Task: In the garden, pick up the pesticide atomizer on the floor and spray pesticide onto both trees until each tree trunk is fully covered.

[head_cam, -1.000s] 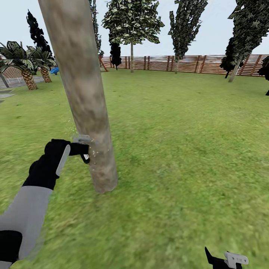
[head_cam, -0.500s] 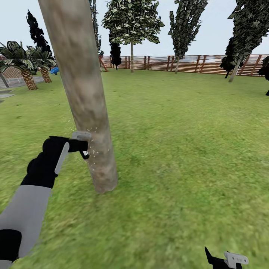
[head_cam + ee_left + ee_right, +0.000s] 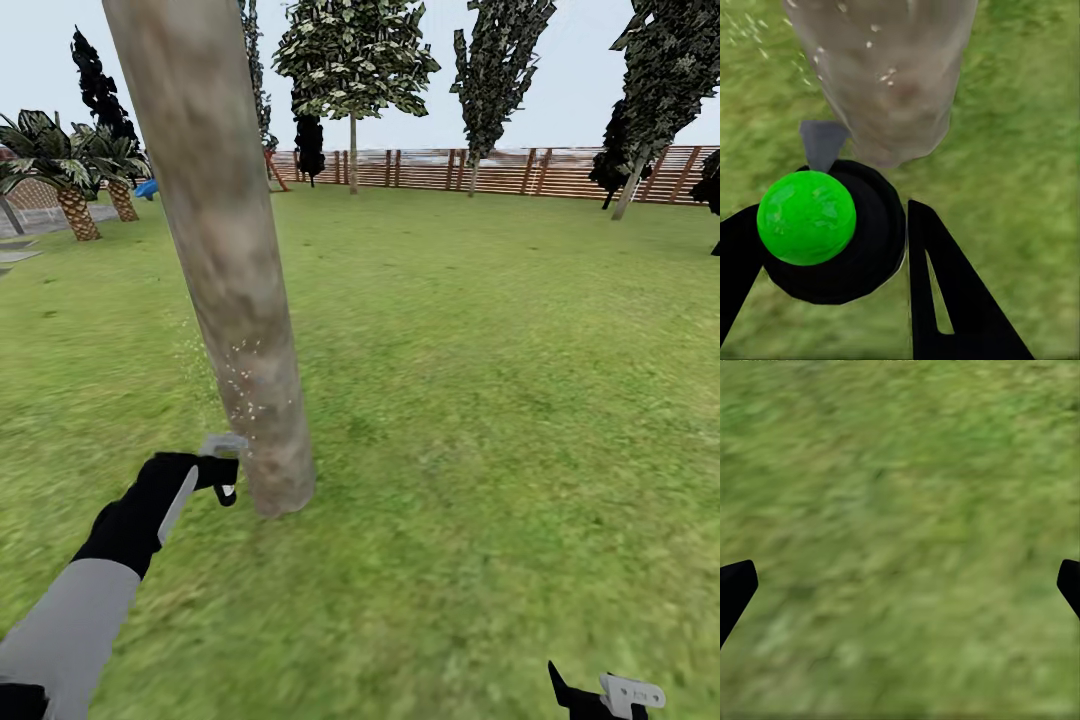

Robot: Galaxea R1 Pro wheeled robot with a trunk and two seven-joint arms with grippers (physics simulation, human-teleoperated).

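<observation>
While clamped between the jaws, atomizer (image 3: 832,236) faces trunk (image 3: 889,82)

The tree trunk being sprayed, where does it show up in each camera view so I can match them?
Head view: the tree trunk runs from top left down to the grass, left of centre.
Left wrist view: its base fills the upper middle, just beyond the atomizer.
Right wrist view: not in it, just grass.
Shared landmark: white pesticide specks on the bark.

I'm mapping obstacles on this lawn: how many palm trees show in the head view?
2. Both stand at the far left edge of the lawn, side by side: one palm nearer the camera, the other palm just behind it. More may lie outside the frame.
</observation>
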